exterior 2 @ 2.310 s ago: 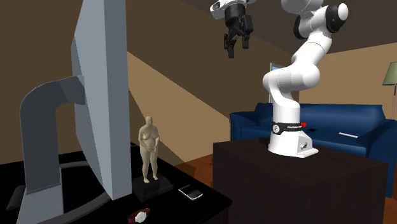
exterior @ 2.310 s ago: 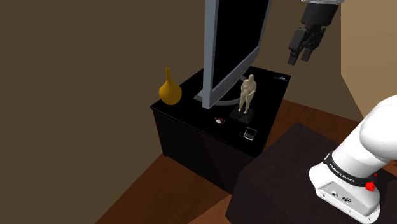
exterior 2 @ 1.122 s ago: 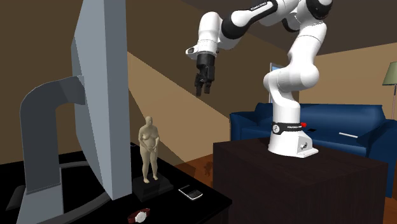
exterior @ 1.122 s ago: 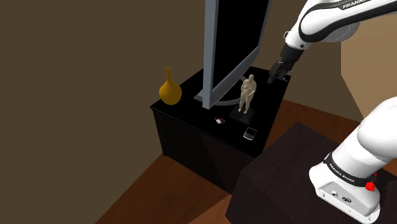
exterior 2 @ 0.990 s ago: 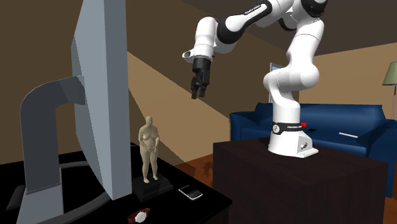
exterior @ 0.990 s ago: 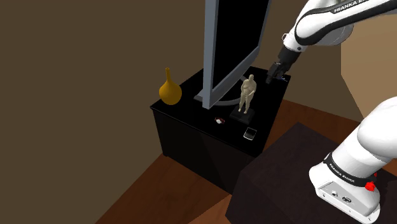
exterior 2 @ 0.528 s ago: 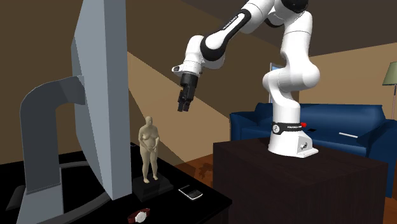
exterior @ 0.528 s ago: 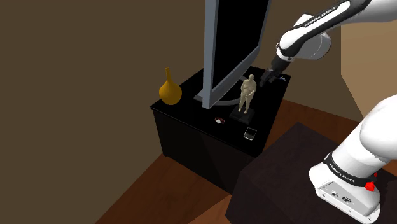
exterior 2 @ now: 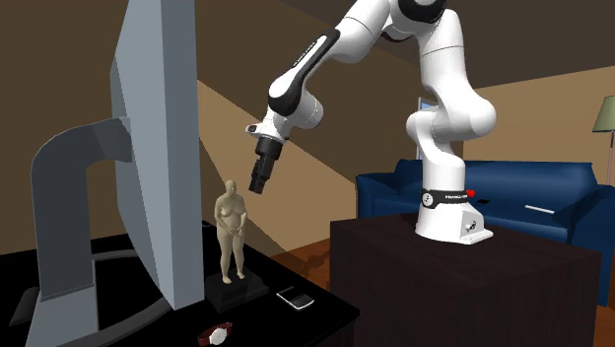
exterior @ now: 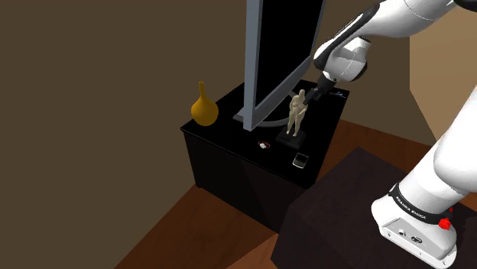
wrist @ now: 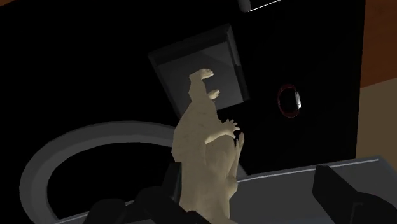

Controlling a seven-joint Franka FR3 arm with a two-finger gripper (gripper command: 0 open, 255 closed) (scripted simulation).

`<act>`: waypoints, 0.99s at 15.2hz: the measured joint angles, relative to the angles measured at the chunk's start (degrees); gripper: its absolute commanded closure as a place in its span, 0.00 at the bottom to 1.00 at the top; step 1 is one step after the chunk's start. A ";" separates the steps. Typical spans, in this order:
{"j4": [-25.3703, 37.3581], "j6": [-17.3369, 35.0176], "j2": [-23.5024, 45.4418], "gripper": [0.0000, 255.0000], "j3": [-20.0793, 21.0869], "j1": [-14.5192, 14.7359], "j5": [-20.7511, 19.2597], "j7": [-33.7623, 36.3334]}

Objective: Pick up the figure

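Not lifted yet: figure (exterior: 297,113) upright on its plinth on the worktop (exterior: 229,131), just beside the monitor (exterior: 279,53). Approach apparently almost done; closing and raising left to do. Tool (exterior 2: 258,185) released, tilted, hanging just above and beside the head. Looking along it, torso and head between the parted fingers, close against one (touching or not, unclear), well apart from the other, clasped by neither. Phone (exterior: 300,160) near the plinth.

- Figure (wrist: 203,149), just below the gripper (exterior 2: 258,185): matt, smooth, pale beige.
- Cabinet top (exterior: 222,126) under it: smooth black, faint sheen.
- Vase (exterior: 203,109), farther off: smooth ochre.
- Floor (exterior: 214,229): brown wood.
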 measured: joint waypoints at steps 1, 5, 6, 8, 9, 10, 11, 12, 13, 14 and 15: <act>1.94 0.24 2.29 0.00 0.86 -1.03 3.39 -3.11; 5.90 1.07 7.40 0.00 3.48 -3.94 10.95 -10.21; 6.27 1.34 8.22 0.00 4.01 -4.42 12.21 -11.40; 6.93 1.96 9.84 0.00 5.13 -5.36 14.73 -13.77; 7.03 2.42 10.52 0.00 5.77 -5.77 16.08 -14.98; 7.44 2.71 11.38 0.00 6.35 -6.24 17.30 -16.13; 7.78 2.85 11.96 0.00 6.68 -6.52 17.99 -16.74; 7.83 3.01 12.21 1.00 6.91 -6.67 18.46 -17.17; 7.86 3.09 12.33 1.00 7.02 -6.75 18.70 -17.39; 7.88 3.14 12.39 1.00 7.06 -6.81 18.83 -17.51; 7.87 3.16 12.41 1.00 7.09 -6.82 18.89 -17.56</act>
